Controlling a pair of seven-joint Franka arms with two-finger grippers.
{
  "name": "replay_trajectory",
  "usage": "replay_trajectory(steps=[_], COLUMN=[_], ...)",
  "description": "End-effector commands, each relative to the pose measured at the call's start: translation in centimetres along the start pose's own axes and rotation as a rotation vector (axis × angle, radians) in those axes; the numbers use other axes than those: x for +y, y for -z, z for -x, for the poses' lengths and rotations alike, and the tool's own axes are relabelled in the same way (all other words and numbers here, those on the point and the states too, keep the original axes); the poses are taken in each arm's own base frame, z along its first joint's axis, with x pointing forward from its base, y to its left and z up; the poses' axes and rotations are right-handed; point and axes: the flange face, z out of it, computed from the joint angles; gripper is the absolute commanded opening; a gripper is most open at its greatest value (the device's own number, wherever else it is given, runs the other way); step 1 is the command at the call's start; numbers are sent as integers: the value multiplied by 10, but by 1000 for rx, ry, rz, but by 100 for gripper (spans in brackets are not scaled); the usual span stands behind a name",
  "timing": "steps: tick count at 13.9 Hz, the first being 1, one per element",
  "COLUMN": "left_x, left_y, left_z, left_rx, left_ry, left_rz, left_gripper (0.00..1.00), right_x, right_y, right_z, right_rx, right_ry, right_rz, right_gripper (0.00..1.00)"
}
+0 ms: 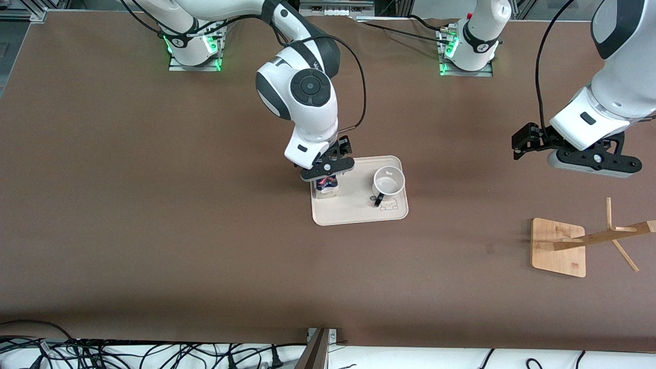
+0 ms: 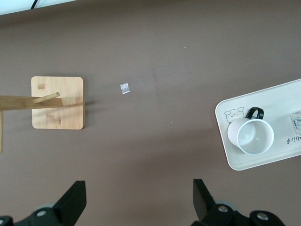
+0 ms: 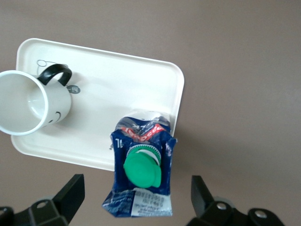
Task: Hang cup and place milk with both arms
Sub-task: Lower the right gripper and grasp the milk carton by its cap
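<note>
The milk [image 1: 326,188] stands upright on the cream tray [image 1: 353,210], at the tray's edge toward the right arm's end. My right gripper [image 1: 328,171] is open directly above it. In the right wrist view the gripper [image 3: 136,200] has a finger on either side of the carton [image 3: 143,165], and neither touches it. The cup [image 1: 388,183] stands upright on the same tray, its black handle turned toward the front camera. It also shows in the right wrist view [image 3: 33,106] and the left wrist view [image 2: 250,135]. My left gripper [image 1: 594,161] is open and empty over bare table near the wooden rack [image 1: 558,246].
The wooden peg rack [image 2: 57,102] stands on a square bamboo base toward the left arm's end, with its pegs sticking out. A small scrap [image 2: 124,88] lies on the brown table between the rack and the tray [image 2: 277,101]. Cables run along the front edge.
</note>
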Motion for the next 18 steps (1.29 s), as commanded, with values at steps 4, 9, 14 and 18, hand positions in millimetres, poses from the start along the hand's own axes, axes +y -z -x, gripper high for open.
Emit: replay_trajectory(steps=[4,9,14,18], left_x=[1,1,1,2], left_y=[7,7,1,3], left_z=[-5,-5,-11,-15], left_rx=[2,4,-2,5], left_ry=[-3,-3,-3,-2], left_rz=[-15,-17,-14,-13], left_gripper=[100,100,100,100], right_x=[-9,-6,-7,-1], right_y=[-28,-26,-23,-4], right_z=[1,-3,-3,-4], right_rx=[6,21,26,28], right_ry=[4,10,24,22], right_rz=[49,48,48,44], right_gripper=[100,78,39,38])
